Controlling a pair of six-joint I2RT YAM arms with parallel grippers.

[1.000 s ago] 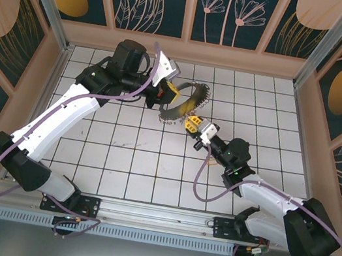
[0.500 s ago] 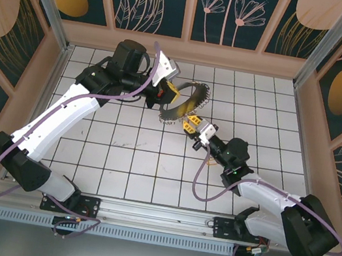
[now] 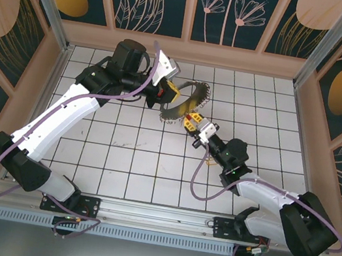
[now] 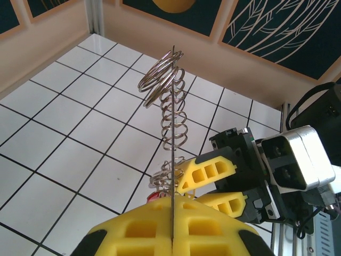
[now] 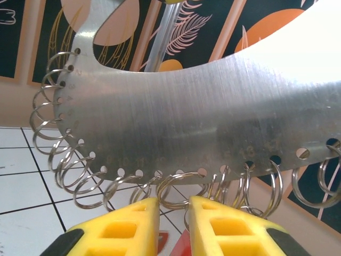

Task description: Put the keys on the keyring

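My left gripper clamps the single keyring edge-on. My right gripper, narrowly parted, flanks one red tag of the keys; I cannot tell whether it grips.

— How many arms?

— Two, with one gripper apiece: the left gripper at the left edge of the keyring, the right gripper at its near edge.

— Fingers?

— Two yellow fingers on each, four in all.

— One keyring only?

— One, a flat metal band.

— And the wire loops hung from it?

— In the right wrist view I count over a dozen along that stretch of the keyring's edge. They overlap, so I cannot give a full tally.

— The keys?

— Two red patches just below the keyring. How many are in the bunch I cannot tell.
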